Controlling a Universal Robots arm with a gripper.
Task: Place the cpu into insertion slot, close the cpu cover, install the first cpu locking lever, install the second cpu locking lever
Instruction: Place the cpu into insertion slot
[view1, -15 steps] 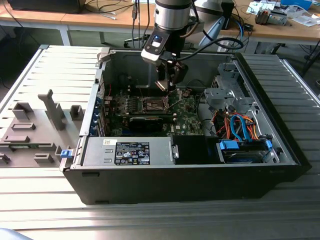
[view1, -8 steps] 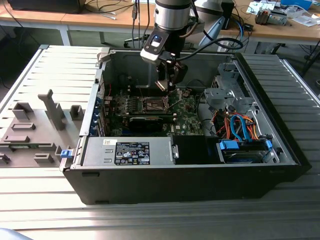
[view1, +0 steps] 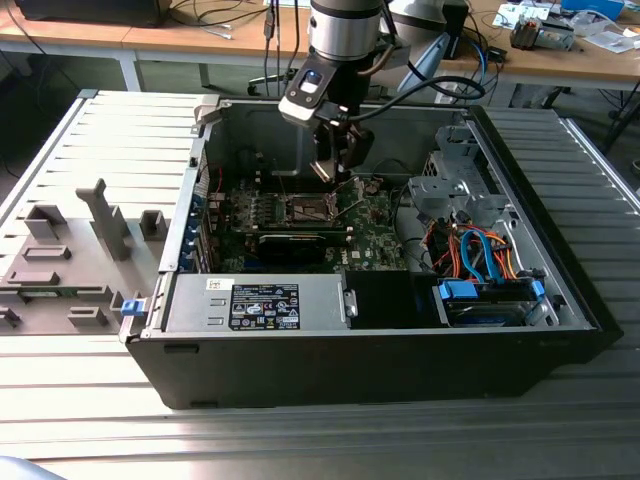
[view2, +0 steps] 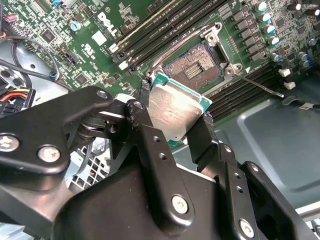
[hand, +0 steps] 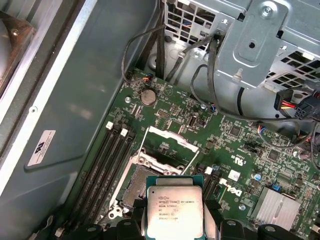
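My gripper (view1: 335, 165) hangs inside the open computer case, shut on the cpu (view2: 175, 112), a small square chip with a silvery top and green edge. In both wrist views the black fingers (view2: 205, 132) pinch the chip by two opposite edges. The cpu (hand: 175, 212) hovers tilted just above and beside the insertion slot (hand: 136, 182), apart from it. The slot (view2: 197, 70) lies uncovered, its dark contact field showing. The cpu cover (hand: 172, 137) is swung up and away from the socket. A thin locking lever (view2: 260, 86) sticks out sideways, unlatched.
Long black memory slots (hand: 107, 165) flank the socket. A metal drive cage (hand: 260, 45) with hanging cables stands close by, and a finned heat sink (hand: 277, 210) is on the board. The power supply (view1: 260, 300) fills the case front. A grey fixture (view1: 60, 260) lies outside the case.
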